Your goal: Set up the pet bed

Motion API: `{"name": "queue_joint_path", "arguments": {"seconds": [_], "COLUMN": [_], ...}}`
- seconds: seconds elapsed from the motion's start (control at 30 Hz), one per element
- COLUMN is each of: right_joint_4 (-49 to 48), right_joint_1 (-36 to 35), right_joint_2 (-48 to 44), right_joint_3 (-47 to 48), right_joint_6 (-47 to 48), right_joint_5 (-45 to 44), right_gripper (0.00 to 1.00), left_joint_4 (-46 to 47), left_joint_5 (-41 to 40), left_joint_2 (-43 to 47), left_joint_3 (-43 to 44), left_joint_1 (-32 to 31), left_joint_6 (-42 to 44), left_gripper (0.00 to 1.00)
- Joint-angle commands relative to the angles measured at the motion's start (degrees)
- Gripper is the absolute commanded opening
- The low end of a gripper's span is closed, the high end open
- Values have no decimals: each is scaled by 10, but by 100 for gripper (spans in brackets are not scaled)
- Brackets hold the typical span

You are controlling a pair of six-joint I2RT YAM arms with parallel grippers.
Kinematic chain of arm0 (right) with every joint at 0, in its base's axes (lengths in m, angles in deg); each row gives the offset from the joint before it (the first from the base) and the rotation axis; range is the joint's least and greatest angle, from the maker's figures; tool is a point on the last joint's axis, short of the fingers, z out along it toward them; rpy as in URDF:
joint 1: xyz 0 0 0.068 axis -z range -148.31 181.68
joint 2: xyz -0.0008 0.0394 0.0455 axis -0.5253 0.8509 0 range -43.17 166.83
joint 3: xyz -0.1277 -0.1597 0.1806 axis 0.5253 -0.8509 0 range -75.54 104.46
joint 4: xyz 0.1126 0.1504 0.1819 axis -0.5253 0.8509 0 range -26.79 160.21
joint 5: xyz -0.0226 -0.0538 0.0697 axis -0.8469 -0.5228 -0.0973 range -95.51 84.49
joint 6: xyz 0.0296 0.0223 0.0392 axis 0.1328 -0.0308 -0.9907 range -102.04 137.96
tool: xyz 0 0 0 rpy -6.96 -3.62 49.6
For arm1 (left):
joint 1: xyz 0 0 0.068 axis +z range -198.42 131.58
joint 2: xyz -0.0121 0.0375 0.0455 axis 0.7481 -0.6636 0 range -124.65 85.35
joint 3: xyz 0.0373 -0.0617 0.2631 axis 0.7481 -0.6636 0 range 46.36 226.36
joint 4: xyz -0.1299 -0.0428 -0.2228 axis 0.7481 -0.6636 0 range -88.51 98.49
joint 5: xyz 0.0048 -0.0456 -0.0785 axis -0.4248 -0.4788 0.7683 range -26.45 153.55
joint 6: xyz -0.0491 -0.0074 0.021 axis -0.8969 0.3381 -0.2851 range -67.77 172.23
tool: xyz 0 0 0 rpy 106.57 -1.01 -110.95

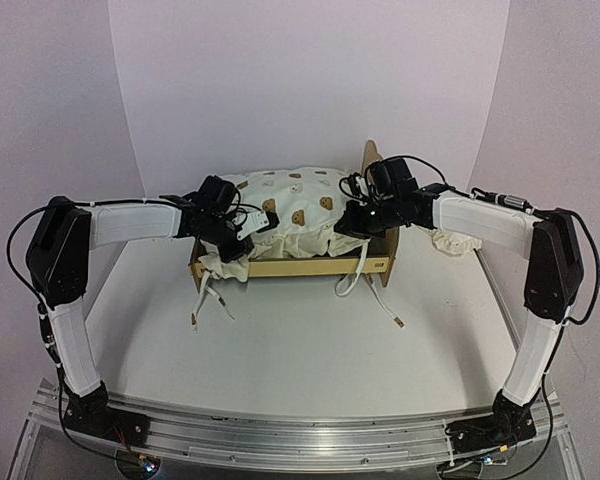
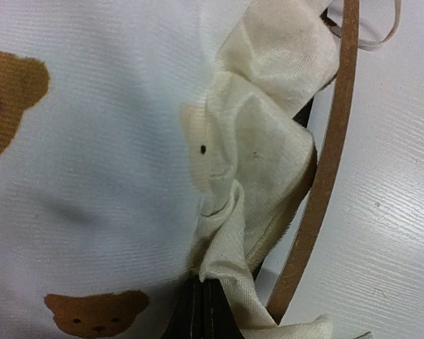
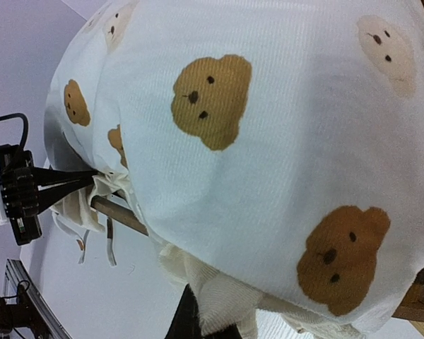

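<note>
Pet bed (image 1: 310, 266) at the back middle of my white surface (image 1: 280, 350), bear-print cushion (image 1: 290, 195) heaped on it

The surface is matte and smooth, closed in by a pale lilac backdrop (image 1: 310, 80) on three sides. I see a low light-wood frame with its curved headboard (image 1: 370, 160) standing at the right end. The cushion is puffy ribbed white cloth with brown bears and a cream twill underside. My left fingers (image 2: 194, 311) are closed, pinching the bunched cream hem at the bed's left end beside the thin plywood rim. My right fingers (image 3: 191, 318) are closed in the cream cloth at the right end. Flat tie strings (image 1: 212, 300) trail over the front rail onto the surface
</note>
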Motion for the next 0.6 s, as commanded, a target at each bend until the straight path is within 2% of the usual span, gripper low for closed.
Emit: {"name": "queue_joint_path", "arguments": {"seconds": [0.0, 0.23, 0.57], "right_joint_4": [-10, 15, 31], "right_joint_1": [11, 17, 19], "right_joint_2": [-31, -52, -98], "right_joint_3": [3, 3, -28], "right_joint_6": [1, 28, 44], "right_joint_5": [-3, 21, 67], "right_gripper": [0, 0, 0], "left_joint_4": [-9, -82, -114], "left_joint_5": [-11, 31, 90], "left_joint_2": [8, 49, 123], "left_joint_3": [17, 73, 48], "left_joint_1": [30, 57, 70], "left_joint_6": [-2, -24, -52], "left_gripper": [0, 0, 0]}}
